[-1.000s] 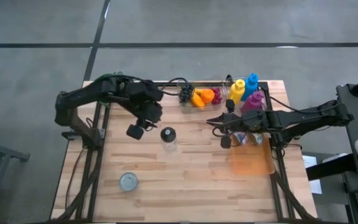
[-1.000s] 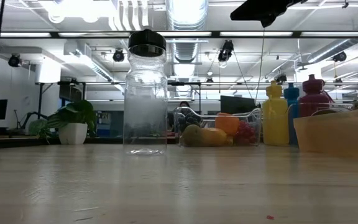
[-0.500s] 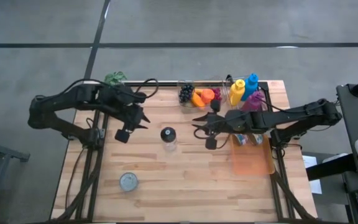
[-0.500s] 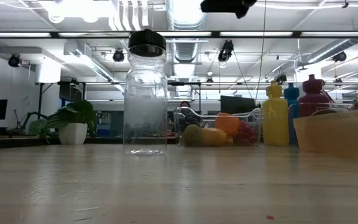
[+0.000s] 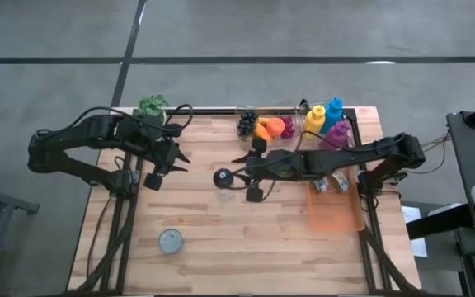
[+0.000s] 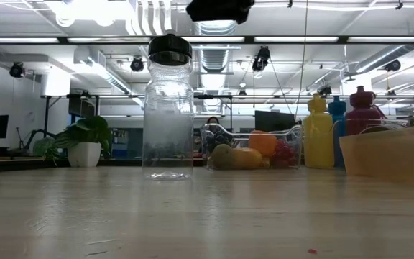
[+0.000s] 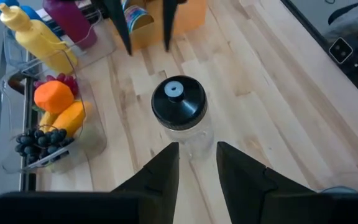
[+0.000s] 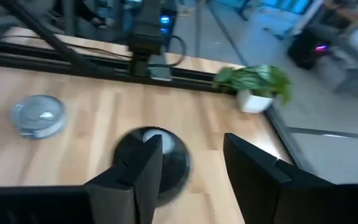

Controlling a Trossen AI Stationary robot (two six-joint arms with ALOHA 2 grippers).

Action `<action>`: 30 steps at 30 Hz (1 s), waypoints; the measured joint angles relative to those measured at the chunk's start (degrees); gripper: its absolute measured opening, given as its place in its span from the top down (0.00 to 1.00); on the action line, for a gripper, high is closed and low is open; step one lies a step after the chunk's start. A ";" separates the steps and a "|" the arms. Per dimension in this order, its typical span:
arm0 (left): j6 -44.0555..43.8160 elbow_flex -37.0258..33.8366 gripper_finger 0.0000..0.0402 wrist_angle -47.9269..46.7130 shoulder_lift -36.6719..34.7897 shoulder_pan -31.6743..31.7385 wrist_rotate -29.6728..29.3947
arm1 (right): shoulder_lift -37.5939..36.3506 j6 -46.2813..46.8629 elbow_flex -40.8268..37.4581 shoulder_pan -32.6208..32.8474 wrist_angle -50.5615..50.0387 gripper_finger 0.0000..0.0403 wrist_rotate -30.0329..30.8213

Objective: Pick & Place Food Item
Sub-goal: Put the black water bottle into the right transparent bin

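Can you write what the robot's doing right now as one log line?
right pincer: open, beside jar | left pincer: open, away from jar | fruit basket: untouched

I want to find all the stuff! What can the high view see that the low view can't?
Only the high view shows the round lid lying flat on the table and the open left gripper. Only the low view shows the room's ceiling lights. Both show the black-capped jar, the fruit basket and the coloured bottles.
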 joint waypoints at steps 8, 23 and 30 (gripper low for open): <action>-0.02 0.00 0.73 -0.01 0.00 0.00 0.01 | 4.95 5.16 4.33 -2.77 -0.20 0.54 -14.94; -1.07 0.00 0.73 -0.03 0.00 0.00 0.01 | 7.08 5.73 4.50 -4.83 0.35 0.54 -16.17; -1.07 0.00 0.73 -0.03 0.01 0.00 0.01 | 7.94 5.67 4.40 -4.85 0.72 0.55 -16.27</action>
